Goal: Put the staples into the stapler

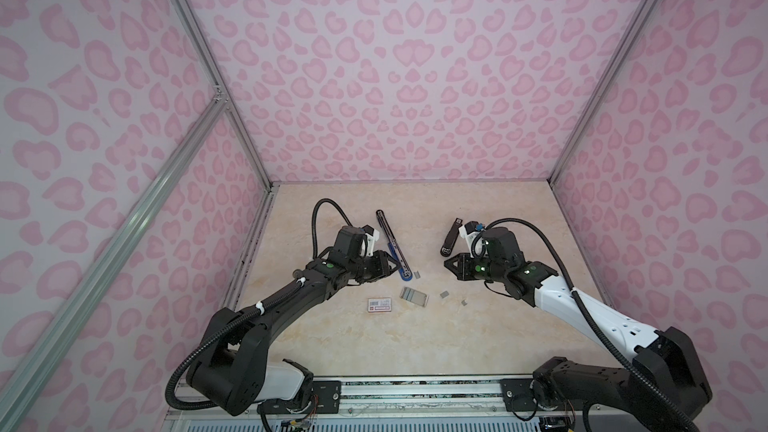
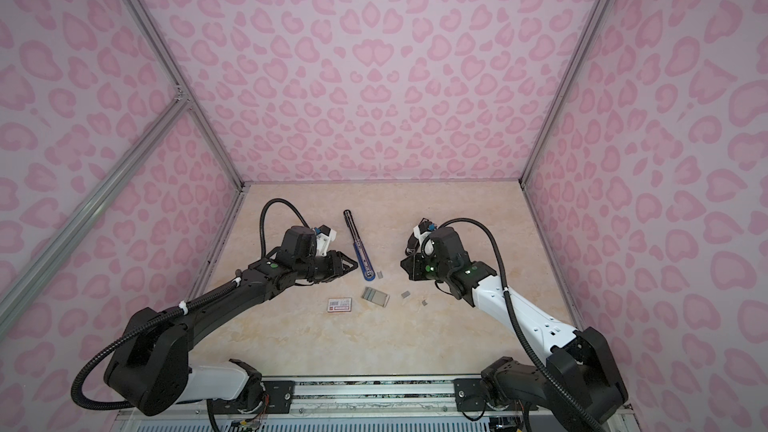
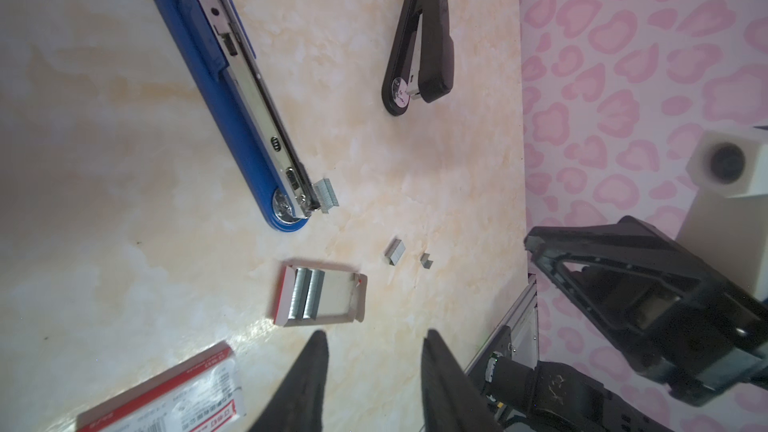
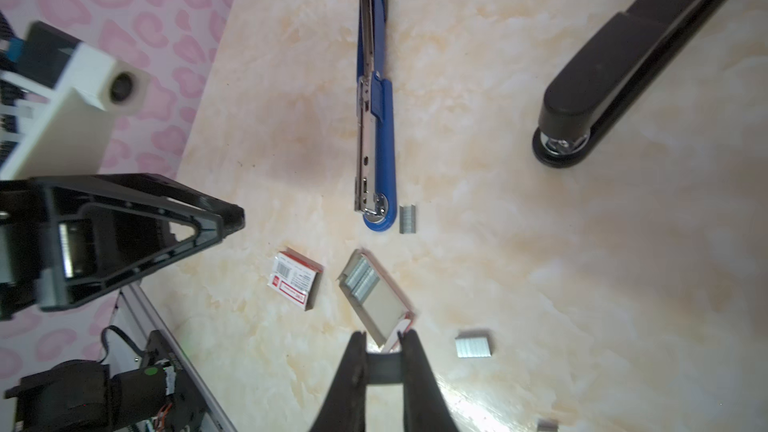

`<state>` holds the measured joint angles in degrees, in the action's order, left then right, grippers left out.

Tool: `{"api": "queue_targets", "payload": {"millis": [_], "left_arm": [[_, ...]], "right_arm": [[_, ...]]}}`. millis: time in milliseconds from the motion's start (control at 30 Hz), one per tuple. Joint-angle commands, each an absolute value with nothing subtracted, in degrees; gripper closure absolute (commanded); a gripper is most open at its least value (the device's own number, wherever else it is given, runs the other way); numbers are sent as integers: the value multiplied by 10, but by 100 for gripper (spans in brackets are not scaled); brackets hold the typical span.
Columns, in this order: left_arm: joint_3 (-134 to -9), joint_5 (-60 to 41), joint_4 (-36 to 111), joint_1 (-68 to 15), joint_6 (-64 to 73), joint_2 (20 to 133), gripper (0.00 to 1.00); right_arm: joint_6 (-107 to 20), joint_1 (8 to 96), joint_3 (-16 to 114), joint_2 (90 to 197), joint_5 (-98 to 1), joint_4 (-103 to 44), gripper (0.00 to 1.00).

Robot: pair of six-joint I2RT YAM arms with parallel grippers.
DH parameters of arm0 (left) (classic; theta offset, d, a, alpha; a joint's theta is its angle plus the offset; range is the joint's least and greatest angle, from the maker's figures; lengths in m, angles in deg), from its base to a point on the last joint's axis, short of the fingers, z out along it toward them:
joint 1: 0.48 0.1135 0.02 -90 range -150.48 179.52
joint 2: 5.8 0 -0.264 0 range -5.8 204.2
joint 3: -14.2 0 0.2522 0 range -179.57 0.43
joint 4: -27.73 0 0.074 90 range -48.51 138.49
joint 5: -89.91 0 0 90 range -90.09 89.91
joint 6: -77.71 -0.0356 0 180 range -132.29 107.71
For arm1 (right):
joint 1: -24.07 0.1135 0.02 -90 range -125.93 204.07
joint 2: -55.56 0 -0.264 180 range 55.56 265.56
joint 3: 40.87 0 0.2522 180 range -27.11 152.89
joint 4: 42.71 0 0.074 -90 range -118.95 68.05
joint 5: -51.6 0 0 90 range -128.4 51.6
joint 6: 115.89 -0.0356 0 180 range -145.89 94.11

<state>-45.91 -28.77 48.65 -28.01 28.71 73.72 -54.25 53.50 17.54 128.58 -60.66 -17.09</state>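
A blue stapler (image 1: 392, 243) (image 2: 359, 245) (image 3: 232, 89) (image 4: 378, 118) lies opened flat, its metal magazine showing. A short strip of staples (image 4: 383, 367) spans the gap between the fingers of my right gripper (image 4: 384, 338) (image 1: 445, 263), which is shut on it above the table. More staples fill one end of a small open tray (image 1: 414, 296) (image 3: 320, 299) (image 4: 374, 297). One loose piece (image 3: 326, 195) (image 4: 408, 219) lies at the stapler's round end. My left gripper (image 3: 376, 334) (image 1: 395, 264) hovers open and empty beside that end.
A closed black stapler (image 1: 451, 236) (image 3: 419, 47) (image 4: 623, 60) lies right of the blue one. The white-and-red box sleeve (image 1: 379, 305) (image 4: 295, 280) sits left of the tray. Two small staple pieces (image 1: 444, 294) (image 1: 464, 302) lie right of it. Pink walls enclose the table.
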Motion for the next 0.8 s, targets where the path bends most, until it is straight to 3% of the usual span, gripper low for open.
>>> {"api": "queue_targets", "payload": {"millis": [0, 333, 600, 767], "left_arm": [[-461, -282, 525, -288, 257, 746, 59], [-510, -228, 619, -351, 194, 800, 60], [-543, -192, 653, -386, 171, 833, 61], [-564, -176, 670, -401, 160, 854, 62]], "right_arm": [[-528, 537, 163, 1308, -565, -163, 84], [-512, 533, 189, 1435, -503, -137, 83], [-511, 534, 202, 1475, -472, -125, 78], [-512, 533, 201, 1473, -472, -121, 68]]}}
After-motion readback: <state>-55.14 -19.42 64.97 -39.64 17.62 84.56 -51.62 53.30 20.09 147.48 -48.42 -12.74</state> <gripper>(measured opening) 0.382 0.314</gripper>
